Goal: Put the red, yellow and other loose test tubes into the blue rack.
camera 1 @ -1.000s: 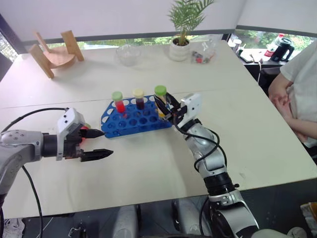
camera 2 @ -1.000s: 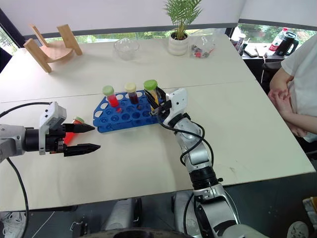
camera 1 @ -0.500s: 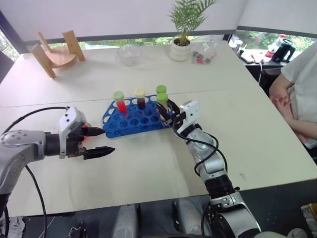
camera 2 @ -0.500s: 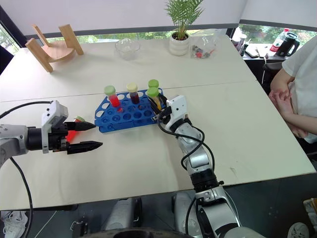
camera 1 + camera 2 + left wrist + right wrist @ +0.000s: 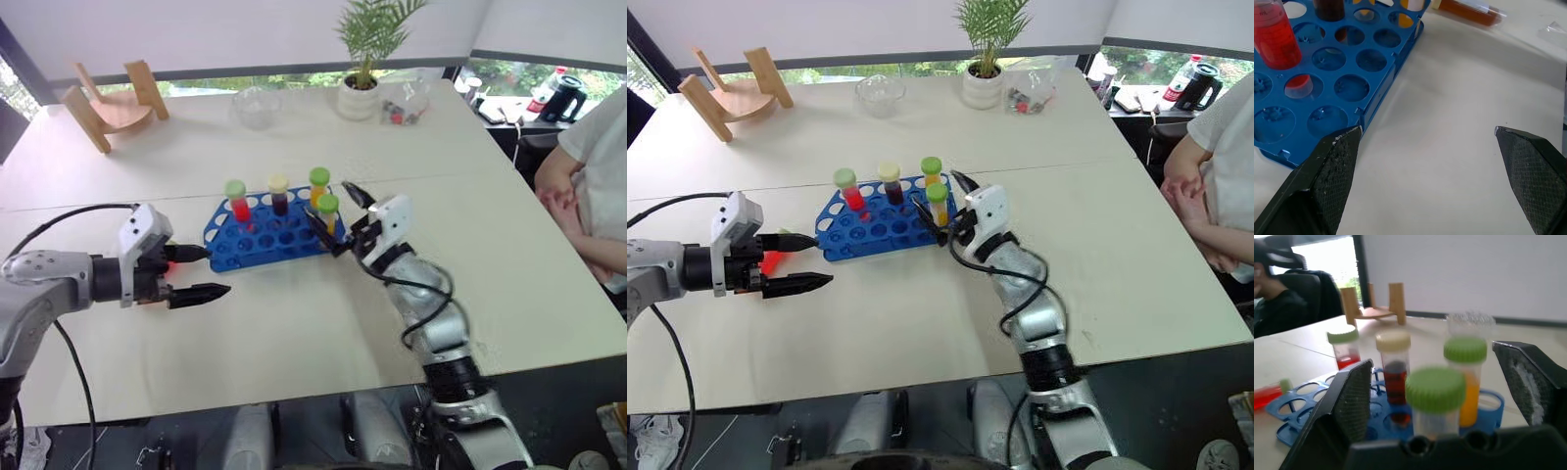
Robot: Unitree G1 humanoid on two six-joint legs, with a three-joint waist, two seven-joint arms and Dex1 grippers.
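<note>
The blue rack (image 5: pixel 263 238) holds a red tube with a green cap (image 5: pixel 236 202), a dark tube with a cream cap (image 5: pixel 279 195) and a yellow tube with a green cap (image 5: pixel 319 186). A second green-capped yellow tube (image 5: pixel 328 211) stands at the rack's right end. My right gripper (image 5: pixel 342 217) is open around that tube and is not touching it. Left of the rack, a loose red tube (image 5: pixel 771 262) lies on the table behind my open left gripper (image 5: pixel 200 272). An amber-filled tube (image 5: pixel 1469 11) lies just past the rack's corner.
A wooden stand (image 5: pixel 106 104) sits at the back left, with a glass bowl (image 5: pixel 257 106), a potted plant (image 5: pixel 361 90) and a clear bag of small items (image 5: pixel 403 104) along the back. A person (image 5: pixel 591 186) sits at the table's right side.
My right gripper has opened and let go of the green-capped yellow tube, which now stands at the rack's right end. The gripper has drawn back to the right. The left arm has stayed put.
</note>
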